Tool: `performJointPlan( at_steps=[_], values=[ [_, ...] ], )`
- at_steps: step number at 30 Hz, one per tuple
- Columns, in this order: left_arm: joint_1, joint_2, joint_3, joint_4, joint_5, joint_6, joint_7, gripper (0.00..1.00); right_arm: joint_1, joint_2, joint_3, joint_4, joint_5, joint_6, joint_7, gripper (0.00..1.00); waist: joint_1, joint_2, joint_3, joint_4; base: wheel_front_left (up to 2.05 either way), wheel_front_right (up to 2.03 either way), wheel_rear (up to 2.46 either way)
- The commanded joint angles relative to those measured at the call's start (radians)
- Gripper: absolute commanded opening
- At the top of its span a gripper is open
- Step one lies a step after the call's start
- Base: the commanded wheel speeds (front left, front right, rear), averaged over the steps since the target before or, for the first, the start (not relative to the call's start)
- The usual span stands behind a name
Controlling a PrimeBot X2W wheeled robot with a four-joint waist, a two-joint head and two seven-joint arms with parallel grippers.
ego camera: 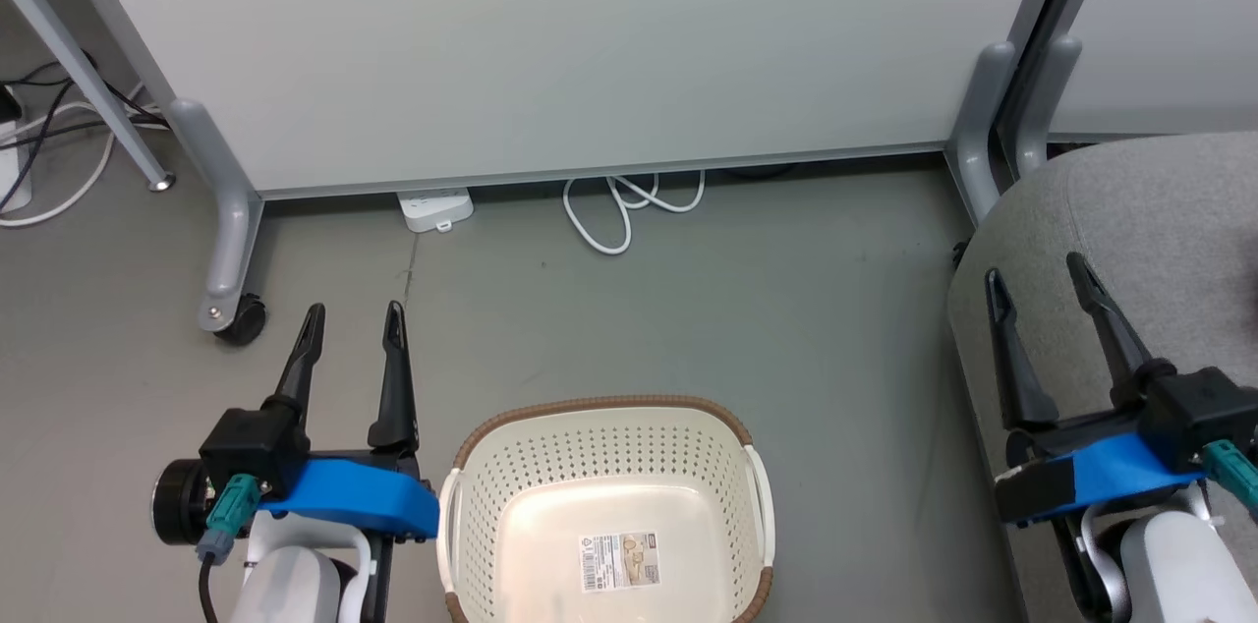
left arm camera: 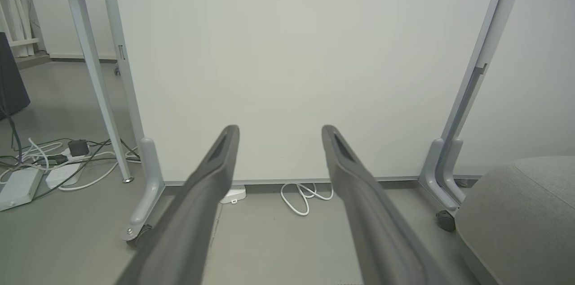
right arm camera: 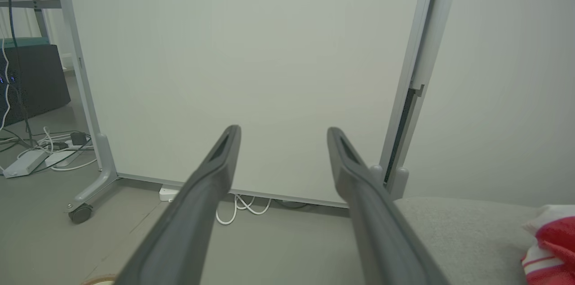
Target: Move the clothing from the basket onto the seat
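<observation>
Head view: basket [ego camera: 590, 446] held just its paper label [ego camera: 617, 559]. Left gripper [ego camera: 354, 311] was beside its left rim and right gripper [ego camera: 1034, 267] was over the seat [ego camera: 1160, 200], both with fingers spread and empty. Left wrist view: seat lay lower right. Right wrist view: clothing [right arm camera: 555, 244] lay on the seat, right of the right fingers; right arm judged nearer.

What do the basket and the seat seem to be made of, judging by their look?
The basket: probably moulded plastic, cream and slightly glossy, given the even rows of holes and the sheen on its floor. Its brown rim looks woven, perhaps imitation. The seat: grey fabric upholstery, matte, with a fine speckled weave and soft rounded edges.
</observation>
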Motion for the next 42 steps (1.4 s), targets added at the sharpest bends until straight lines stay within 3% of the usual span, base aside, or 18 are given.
performJointPlan(
  at_steps=[1,16,42],
  values=[
    [0.017,-0.005,0.010,-0.006,0.008,-0.005,-0.005,1.00,0.027,0.008,-0.004,0.003,0.004,0.000,0.000,1.00,0.0002,-0.0001,-0.022,0.012,0.00,0.00,0.00],
    [0.098,-0.023,0.032,-0.029,0.024,-0.039,-0.005,1.00,0.138,0.070,-0.026,0.019,0.017,0.000,0.000,1.00,0.0002,-0.0001,-0.075,0.010,0.00,0.00,0.00],
    [0.099,-0.024,0.030,-0.015,0.013,-0.030,-0.005,1.00,0.138,0.088,-0.052,0.045,0.021,0.000,0.000,1.00,0.0002,-0.0001,-0.079,0.018,0.00,0.00,0.00]
  ],
)
